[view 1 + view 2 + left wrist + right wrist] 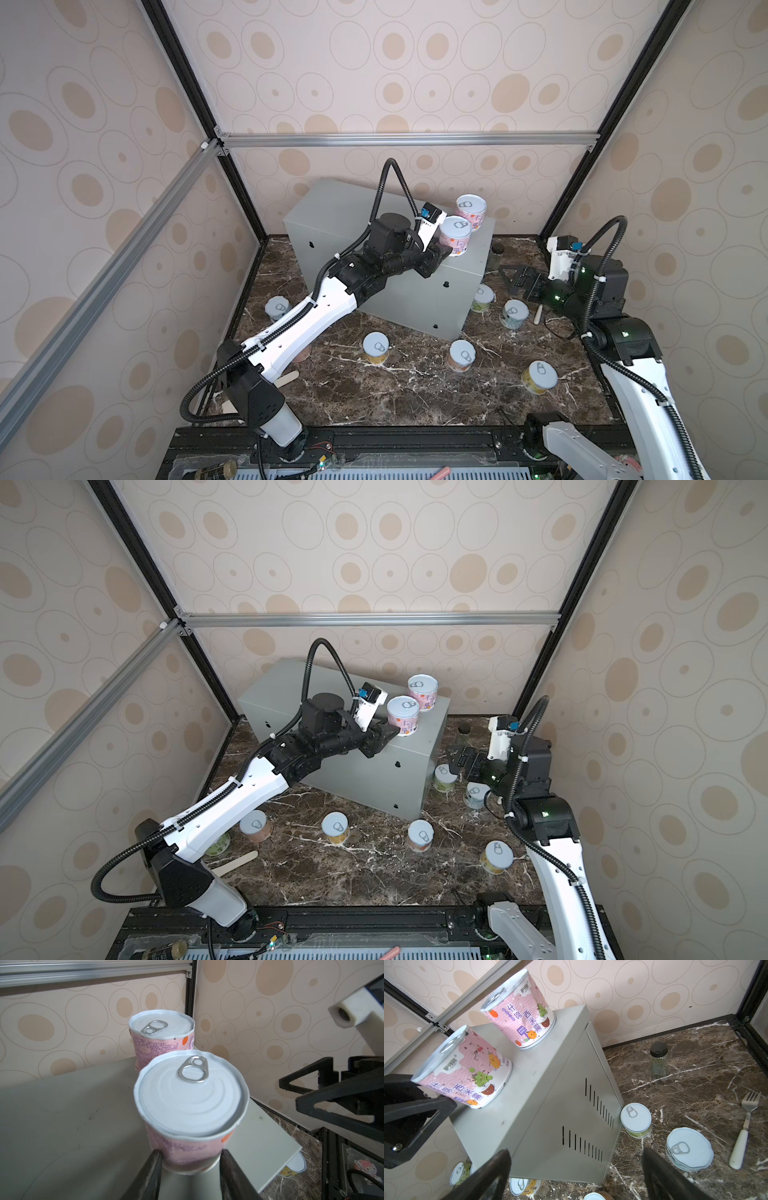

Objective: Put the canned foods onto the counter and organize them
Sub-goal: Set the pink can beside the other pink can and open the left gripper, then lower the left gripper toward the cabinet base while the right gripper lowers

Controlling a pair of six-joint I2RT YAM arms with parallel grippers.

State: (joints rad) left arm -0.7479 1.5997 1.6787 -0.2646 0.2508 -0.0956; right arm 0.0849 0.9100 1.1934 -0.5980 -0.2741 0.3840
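**Foreground.** In both top views, a yellow can (539,376), an orange can (461,355) and a second yellow can (376,348) stand lids up and well apart on the marble surface (395,399). At lower left, a top view shows a peach can (255,825) and a green-labelled can (218,845) at the edge of the left arm (232,808). A top view shows instead a grey-lidded can (276,308) higher up the left side.

**Middle ground, right of centre.** A green can (483,297) stands just beside the lower corner of the grey metal box (407,299), with a pale teal can (514,313) near it. Above them hovers the right claw (517,279), spread wide and empty. Both wrist views show its parted fingers (492,1174), but only the right one shows the whole fork (745,1130) and the vent slots in the box's side.

**Box top.** The left claw (440,254) is part open against the side of the near pink can (455,235) at the front right edge of the top. Only the left wrist view shows both fingers (149,1172) pressed low on its label. Its base rests on the box.

**Background.** The far pink can (471,212) stands free on the box top. The right wrist view shows a gap between the two pink cans. A glass jar (496,249) stands on the marble surface by the back wall.
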